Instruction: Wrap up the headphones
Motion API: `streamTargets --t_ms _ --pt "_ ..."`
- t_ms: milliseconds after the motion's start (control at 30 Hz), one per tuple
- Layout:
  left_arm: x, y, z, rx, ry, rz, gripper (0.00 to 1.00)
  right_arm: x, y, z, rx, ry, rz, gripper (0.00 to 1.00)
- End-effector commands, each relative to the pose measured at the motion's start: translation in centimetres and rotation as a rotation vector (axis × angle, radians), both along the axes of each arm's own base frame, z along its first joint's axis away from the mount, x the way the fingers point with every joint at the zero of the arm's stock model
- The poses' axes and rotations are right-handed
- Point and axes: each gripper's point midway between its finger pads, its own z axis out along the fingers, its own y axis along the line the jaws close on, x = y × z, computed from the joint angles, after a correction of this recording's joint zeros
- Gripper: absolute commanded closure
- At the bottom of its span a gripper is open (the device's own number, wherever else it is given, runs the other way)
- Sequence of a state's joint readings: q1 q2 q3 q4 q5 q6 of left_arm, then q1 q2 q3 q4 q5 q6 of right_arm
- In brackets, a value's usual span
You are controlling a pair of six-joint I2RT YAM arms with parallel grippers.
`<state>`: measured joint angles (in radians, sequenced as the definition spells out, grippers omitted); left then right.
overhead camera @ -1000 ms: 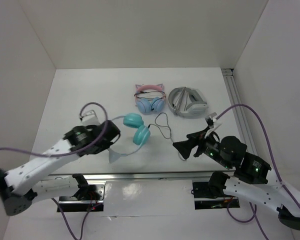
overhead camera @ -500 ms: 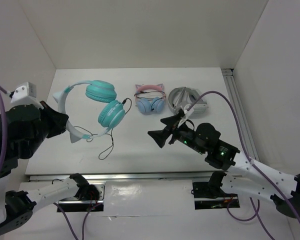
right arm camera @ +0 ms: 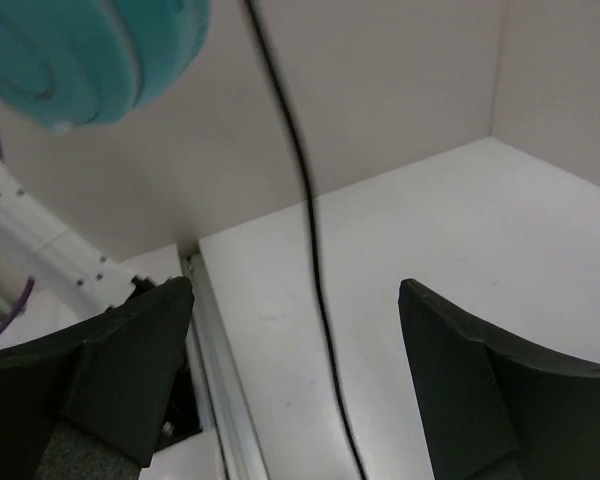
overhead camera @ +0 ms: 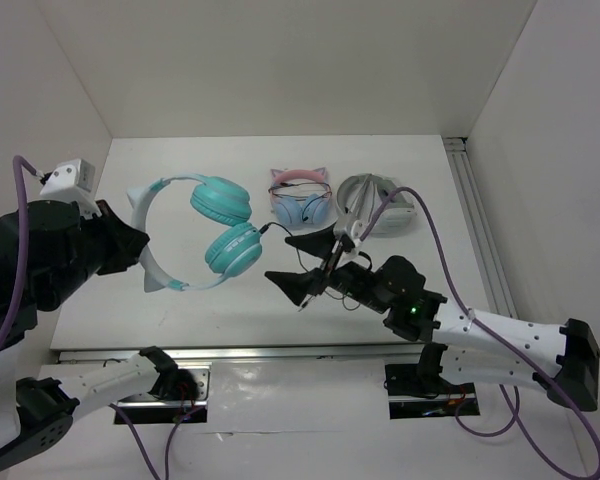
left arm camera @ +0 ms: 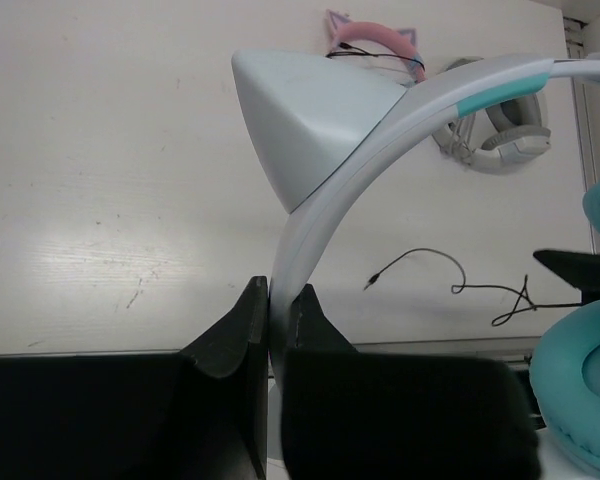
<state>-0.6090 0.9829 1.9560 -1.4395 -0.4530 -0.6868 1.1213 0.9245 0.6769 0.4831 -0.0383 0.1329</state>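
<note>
1. The headphones [overhead camera: 232, 248], already off the table [overhead camera: 180, 165] a second ago, are now held aloft at left, with the headband clamped between the fingers of the left gripper [left arm camera: 275, 300].
2. The right gripper [overhead camera: 302, 262] has been brought up and leftward. Its fingers are spread wide, and the hanging cable [right arm camera: 305, 200] is framed between them, unpinched.
3. No cable is yet wound. A catch of the cable is judged to be the next step.

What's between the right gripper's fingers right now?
The black cable hangs between the right gripper's open fingers, touching neither; seen in right wrist view.
</note>
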Motion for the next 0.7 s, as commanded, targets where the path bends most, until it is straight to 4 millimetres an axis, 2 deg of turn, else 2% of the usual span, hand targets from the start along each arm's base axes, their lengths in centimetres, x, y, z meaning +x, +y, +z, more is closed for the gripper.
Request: streamTargets --t_ms 0,67,100,133,167,200,233,300,367,433,500,533,567,667 --pt "-0.2 -1.5 2.4 -0.122 -0.072 -0.052 1.00 3.8 -1.5 1.7 0.127 -0.007 -0.230 0.10" --pt "-0.7 -1.6 3.4 -0.149 -0.095 -0.072 1.00 5.1 -1.7 1.1 0.119 0.002 -0.305 0.26" --pt "-0.8 -1.5 3.8 -0.156 -0.107 -0.073 1.00 5.8 -1.2 -0.2 0.079 0.001 -0.318 0.36" --pt "-0.9 -1.4 4.2 -0.155 -0.119 -0.077 1.00 5.7 -0.6 -0.3 0.070 -0.001 -0.301 0.46" --pt "-0.9 -1.7 4.4 -0.160 -0.119 -0.086 1.00 5.9 -0.3 -0.9 0.054 0.004 -0.301 0.53" --pt "-1.2 -1.7 5.0 -0.176 -0.135 -0.098 1.00 5.9 0.4 -1.9 0.026 0.008 -0.286 0.55" --pt "-1.3 -1.6 5.3 -0.181 -0.143 -0.099 1.00 6.0 0.6 -2.1 0.028 0.008 -0.286 0.55" --pt "-1.4 -1.8 5.8 -0.192 -0.154 -0.108 1.00 6.0 1.2 -2.6 0.016 0.007 -0.269 0.61" --pt "-1.4 -1.1 6.4 -0.200 -0.176 -0.074 1.00 5.4 1.4 -4.1 -0.012 0.020 -0.238 0.61" --pt "-1.7 -0.3 7.7 -0.249 -0.213 -0.030 1.00 5.1 1.4 -6.7 -0.048 0.052 -0.223 0.61" --pt "-2.5 0.8 9.7 -0.320 -0.275 0.017 1.00 5.1 1.1 -8.1 -0.038 0.085 -0.227 0.61" --pt "-2.5 1.1 10.3 -0.347 -0.289 0.036 1.00 5.3 0.8 -10.0 -0.067 0.112 -0.235 0.61" --pt "-2.8 2.0 11.4 -0.402 -0.321 0.083 1.00 5.5 0.7 -11.1 -0.077 0.146 -0.235 0.61" --pt "-3.1 3.4 13.5 -0.478 -0.412 0.151 1.00 5.3 0.6 -14.2 -0.106 0.191 -0.233 0.67"
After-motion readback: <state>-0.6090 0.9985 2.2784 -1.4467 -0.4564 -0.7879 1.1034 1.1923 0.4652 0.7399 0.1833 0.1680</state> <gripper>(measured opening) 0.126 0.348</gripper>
